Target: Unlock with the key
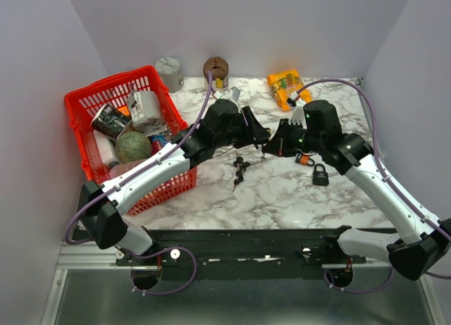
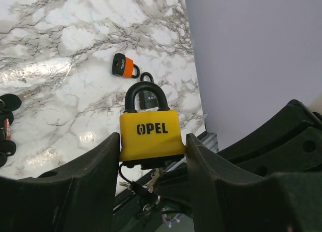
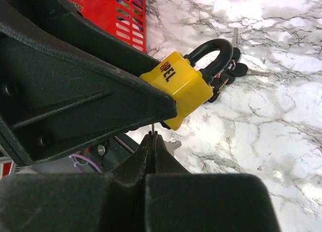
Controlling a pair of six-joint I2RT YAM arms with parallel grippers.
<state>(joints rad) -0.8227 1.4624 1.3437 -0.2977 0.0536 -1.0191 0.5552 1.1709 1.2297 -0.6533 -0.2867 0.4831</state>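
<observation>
Clamped between the two black fingers (image 2: 100, 161) of the left gripper (image 2: 153, 151) is the yellow padlock (image 2: 150, 131), held upright by its body, with its black shackle seated at 12 o'clock in the left wrist view. The jaws are spread only as wide as the lock body. The right gripper (image 3: 152, 141) is pressed almost fully together, and a thin key (image 3: 152, 129) is pinched at its tips, seen edge-on and brought against the underside of the lock. In the top view both grippers are met above the middle of the marble table (image 1: 282, 198). A loose bunch of keys (image 1: 239, 168) is left on the marble at 7 o'clock from them, and an orange padlock (image 1: 305, 158) and a black padlock (image 1: 320, 175) are laid at 4 o'clock. A red basket (image 1: 77, 106) is set at 9 o'clock.
</observation>
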